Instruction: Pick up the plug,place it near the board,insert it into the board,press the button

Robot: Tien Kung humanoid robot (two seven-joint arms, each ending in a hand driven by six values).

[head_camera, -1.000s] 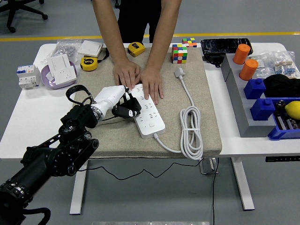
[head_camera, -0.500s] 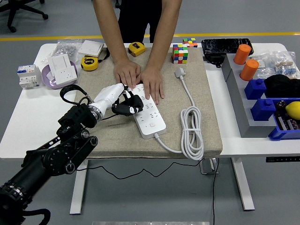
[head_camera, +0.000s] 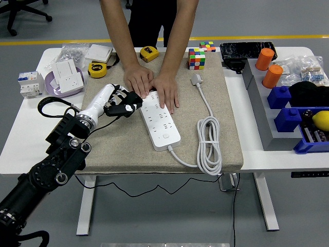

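My left robot hand (head_camera: 119,101) is hanging over the beige mat (head_camera: 118,144), just off the left side of the white power strip (head_camera: 160,119). Its fingers (head_camera: 127,103) are curled around something black, probably the plug, but I can't tell for sure since it's mostly hidden in the grip. A thin black cable (head_camera: 95,126) is trailing back from the hand along my forearm.

The power strip is lying flat on the mat with its long axis running diagonally, far end toward the upper left and near end toward the lower right. Its white cord (head_camera: 209,149) is leaving from the near end and piling into a loose coil to the right, with a grey plug (head_camera: 197,79) at the far tip pointing away from me.

A person is standing at the far side, pressing both hands (head_camera: 153,85) flat on the far end of the strip.

The mat is sitting on a white bench (head_camera: 23,139). Left of the mat there's a breaker (head_camera: 30,83) and a purple dish (head_camera: 59,88) with a white socket on it; two yellow tape measures (head_camera: 97,69) and a Rubik's cube (head_camera: 196,58) are along the far edge. On the right, two orange cylinders (head_camera: 269,67) and blue bins (head_camera: 298,121) are sitting beside a grey rack (head_camera: 262,110). The floor beyond is grey with a yellow line (head_camera: 61,41).
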